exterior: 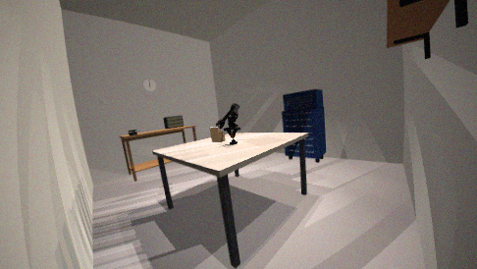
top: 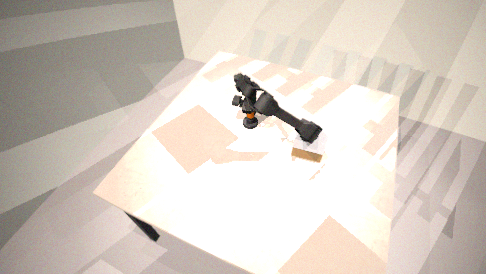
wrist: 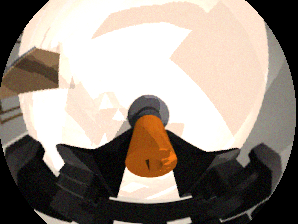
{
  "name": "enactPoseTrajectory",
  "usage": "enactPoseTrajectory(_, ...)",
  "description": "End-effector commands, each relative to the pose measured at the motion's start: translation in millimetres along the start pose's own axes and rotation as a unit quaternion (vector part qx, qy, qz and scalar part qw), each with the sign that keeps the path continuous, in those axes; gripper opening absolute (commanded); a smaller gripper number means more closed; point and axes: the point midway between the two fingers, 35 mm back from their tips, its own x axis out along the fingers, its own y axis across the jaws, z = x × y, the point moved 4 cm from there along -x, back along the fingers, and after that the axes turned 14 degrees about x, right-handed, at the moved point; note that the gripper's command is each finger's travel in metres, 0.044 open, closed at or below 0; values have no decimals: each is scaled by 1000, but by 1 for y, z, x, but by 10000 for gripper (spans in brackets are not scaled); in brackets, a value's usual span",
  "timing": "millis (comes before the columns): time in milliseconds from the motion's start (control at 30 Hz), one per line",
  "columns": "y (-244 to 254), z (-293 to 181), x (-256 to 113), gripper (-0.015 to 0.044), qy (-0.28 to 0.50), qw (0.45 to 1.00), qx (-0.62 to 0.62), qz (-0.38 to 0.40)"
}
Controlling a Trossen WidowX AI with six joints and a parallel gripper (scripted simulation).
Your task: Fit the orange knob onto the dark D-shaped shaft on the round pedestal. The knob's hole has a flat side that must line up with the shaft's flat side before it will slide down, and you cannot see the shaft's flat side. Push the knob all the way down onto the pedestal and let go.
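The orange knob (top: 250, 115) (wrist: 149, 147) stands about upright over the round pedestal (top: 250, 123) (exterior: 234, 142) (wrist: 159, 105), which is dark grey and stands on the table. My gripper (top: 249, 111) (wrist: 149, 131) is shut on the knob, with one black finger on each side of it. In the wrist view the knob's far end lies over the middle of the pedestal, where a darker ring shows. The shaft is hidden by the knob. I cannot tell how far down the knob sits or how its flat side is turned.
The arm's base stands on a block (top: 307, 154) (exterior: 215, 134) (wrist: 37, 72) with tan sides, on the pale table (top: 200, 195) (exterior: 196, 155). Behind the table stand a wooden side table (exterior: 159, 132) and a blue tool cabinet (exterior: 304, 125), away from the arm.
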Motion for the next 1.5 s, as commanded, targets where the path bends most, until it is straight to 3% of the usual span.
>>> enactPoseTrajectory(0,-3,0,0,0,1,998,-56,-1)
enactPoseTrajectory(600,-5,-1,-1,0,1,998,-61,-1)
enactPoseTrajectory(867,-2,0,1,0,1,986,-165,0)
enactPoseTrajectory(1467,2,0,4,0,1,986,-165,0)
